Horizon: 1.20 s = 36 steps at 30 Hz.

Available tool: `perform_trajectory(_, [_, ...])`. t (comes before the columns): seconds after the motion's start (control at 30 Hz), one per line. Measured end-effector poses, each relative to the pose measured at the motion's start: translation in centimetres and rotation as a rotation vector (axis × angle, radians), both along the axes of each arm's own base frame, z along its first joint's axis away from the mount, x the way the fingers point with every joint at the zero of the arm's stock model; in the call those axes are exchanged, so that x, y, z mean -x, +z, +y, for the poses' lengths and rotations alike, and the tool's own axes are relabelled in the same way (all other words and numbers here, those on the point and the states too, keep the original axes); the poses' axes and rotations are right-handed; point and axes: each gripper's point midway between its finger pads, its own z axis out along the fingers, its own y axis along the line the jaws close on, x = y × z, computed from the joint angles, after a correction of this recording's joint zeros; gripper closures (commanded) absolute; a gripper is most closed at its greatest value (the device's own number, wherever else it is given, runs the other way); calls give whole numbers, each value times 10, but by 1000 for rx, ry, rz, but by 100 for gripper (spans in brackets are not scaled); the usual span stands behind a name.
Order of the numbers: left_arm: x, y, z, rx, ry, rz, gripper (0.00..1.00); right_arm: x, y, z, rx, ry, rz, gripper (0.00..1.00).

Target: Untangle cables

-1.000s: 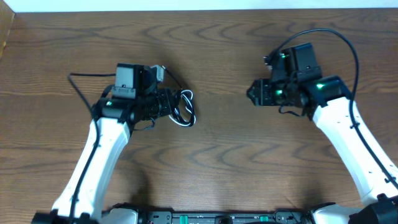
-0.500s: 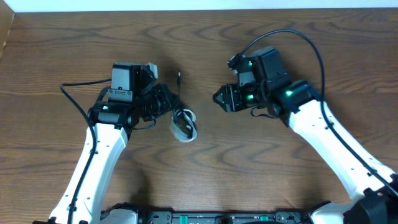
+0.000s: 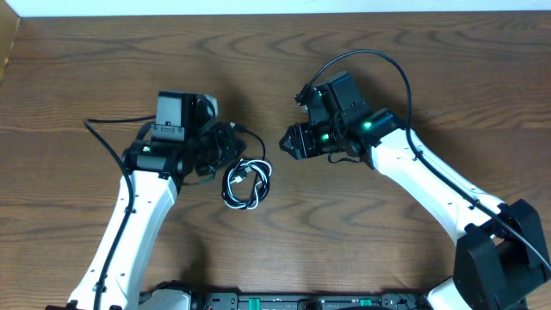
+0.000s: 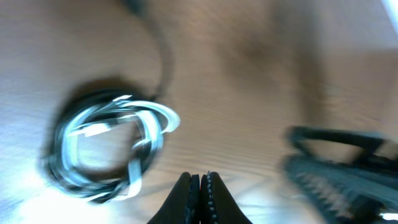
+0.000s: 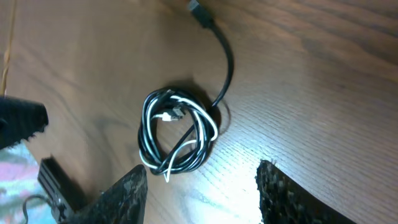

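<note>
The white and black cables (image 3: 247,183) lie wound together in one small coil on the table, in front of and between my two grippers. A black tail with a plug (image 3: 242,129) runs from the coil toward the back. My left gripper (image 3: 232,142) is shut and empty, just behind and left of the coil. In the left wrist view the coil (image 4: 106,146) is blurred, ahead and left of the shut jaws (image 4: 200,183). My right gripper (image 3: 289,142) is open, behind and right of the coil. In the right wrist view the coil (image 5: 177,137) lies ahead of the open fingers (image 5: 202,186).
The brown wooden table (image 3: 362,232) runs to a pale edge at the back (image 3: 275,7). A thick black robot wire (image 3: 108,125) loops left of the left arm, and another (image 3: 379,60) arcs over the right arm. My left gripper shows at the left of the right wrist view (image 5: 22,118).
My right arm has swung left toward the coil. The coil has shifted forward, away from my left gripper, and spread out on the table. The left arm has barely moved.
</note>
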Motion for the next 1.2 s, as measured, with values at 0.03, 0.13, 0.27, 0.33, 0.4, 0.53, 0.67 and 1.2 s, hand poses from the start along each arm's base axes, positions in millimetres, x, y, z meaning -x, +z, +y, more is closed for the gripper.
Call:
perform_trajectory(0.03, [3, -7, 7, -38, 17, 26, 83, -2, -2, -2, 9, -19, 4, 46])
perform_trajectory(0.13, [7, -32, 20, -142, 11, 94, 71, -6, -5, -6, 30, -59, 7, 45])
perform_trajectory(0.27, [16, -76, 30, -235, -56, 231, 70, -7, -7, -9, 44, -79, 11, 45])
perform_trajectory(0.33, [21, -92, 35, -277, -76, 288, 70, -6, -8, -10, 50, -83, 19, 45])
perform_trajectory(0.4, [26, -105, 41, -315, -91, 335, 70, -5, -9, -11, 54, -84, 24, 44])
perform_trajectory(0.53, [31, -119, 50, -375, -119, 377, 70, -4, -11, -13, 61, -85, 30, 44])
perform_trajectory(0.67, [28, -130, 55, -413, -139, 384, 70, -5, -11, -13, 66, -88, 28, 44])
perform_trajectory(1.2, [27, -157, 45, -368, -229, 295, 75, -5, -12, -15, 72, -90, 25, 44])
